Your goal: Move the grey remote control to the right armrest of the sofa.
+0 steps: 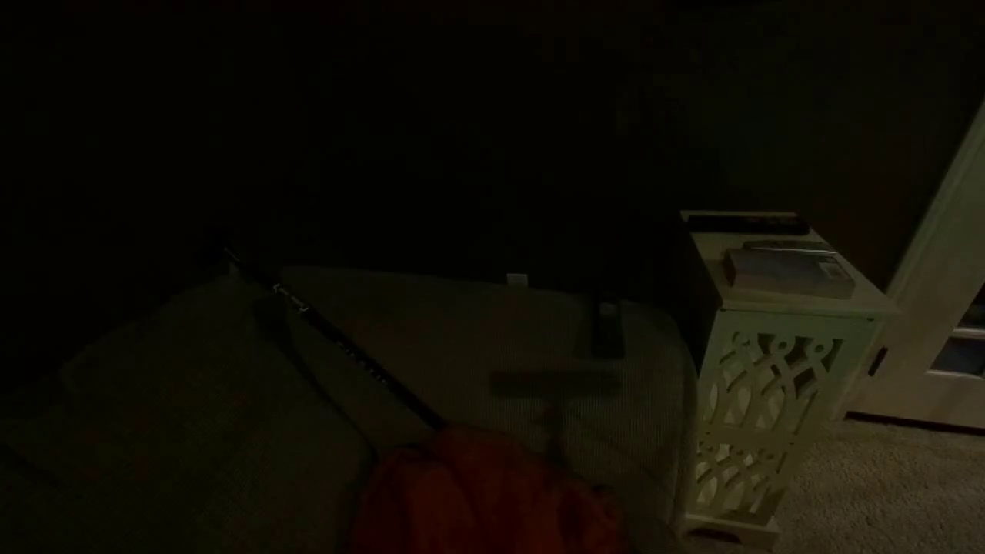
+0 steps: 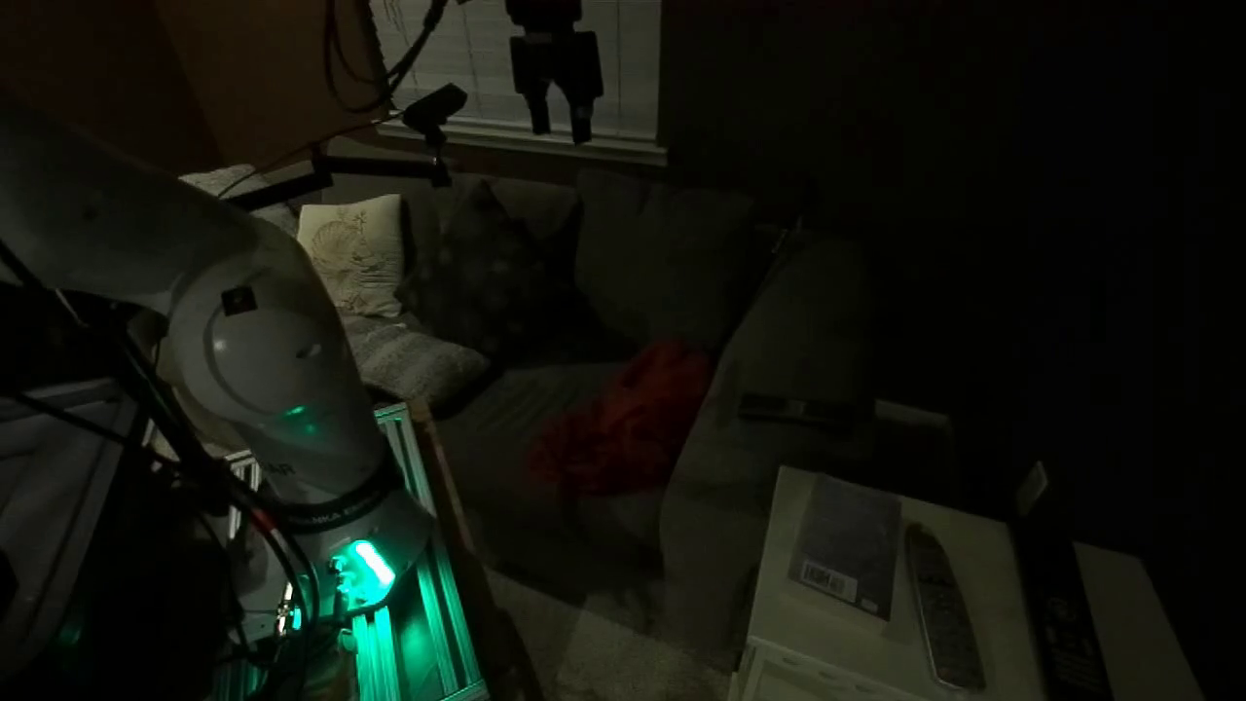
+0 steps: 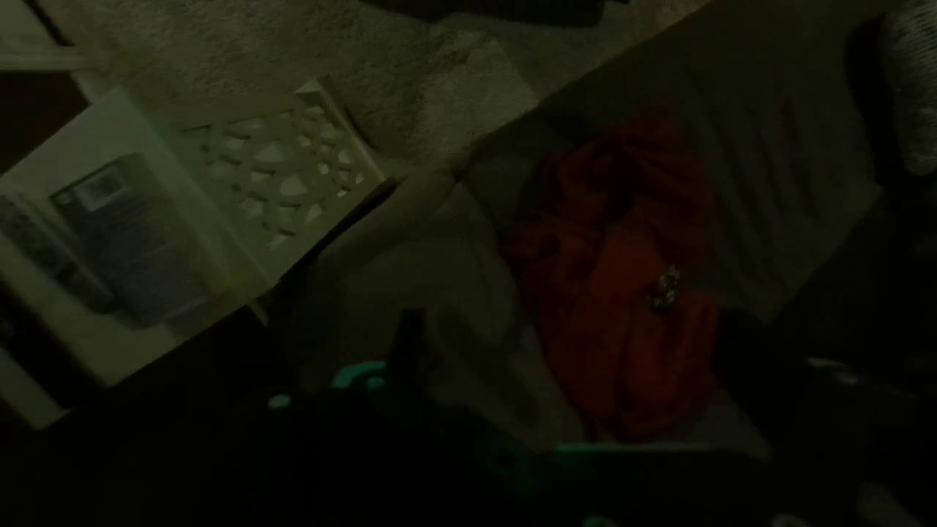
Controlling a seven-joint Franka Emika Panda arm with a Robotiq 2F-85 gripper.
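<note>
Lighting was very low in every view; plenty of edges got lost in the dark. Grey remote control (image 2: 942, 608) lay flat on the white lattice-sided bench (image 2: 993, 574), between a flat case (image 2: 845, 550) with a barcode label and a black bar (image 2: 1066, 623) with buttons. Remote sat just beside the case, roughly parallel to its long edge. Same trio showed in both exterior views and the wrist view.

Tool (image 2: 561, 133) was spread: fingers (image 2: 582, 127) pointed down, clearly parted, seen against the window blinds (image 2: 638, 73) in an exterior view. Wrist view agreed: two dark fingers far apart, red cloth (image 3: 622, 344) visible in the gap.

Sofa (image 1: 462, 331) was dim. Its armrest (image 2: 788, 336) stood just beside the bench; couldn't tell if they touched. A dark elongated object (image 1: 606, 338) with a lighter patch lay on top of that armrest, in both exterior views; couldn't tell what it was. Red cloth was crumpled on the seat (image 2: 516, 389), by the armrest's inner side; a small shiny thing (image 3: 665, 289) showed on it in the wrist view. Black rod (image 1: 369, 368) with white markings slanted across the sofa in an exterior view, lower end at the cloth's outline; contact not clear. Small white plate (image 1: 517, 280) showed just above the sofa's edge.

White robot arm (image 2: 273, 350) took up the left side of an exterior view, green light (image 2: 372, 565) lit near its foot. Cream cushion (image 2: 352, 255) with a shell-like motif leaned at the sofa's far end.
</note>
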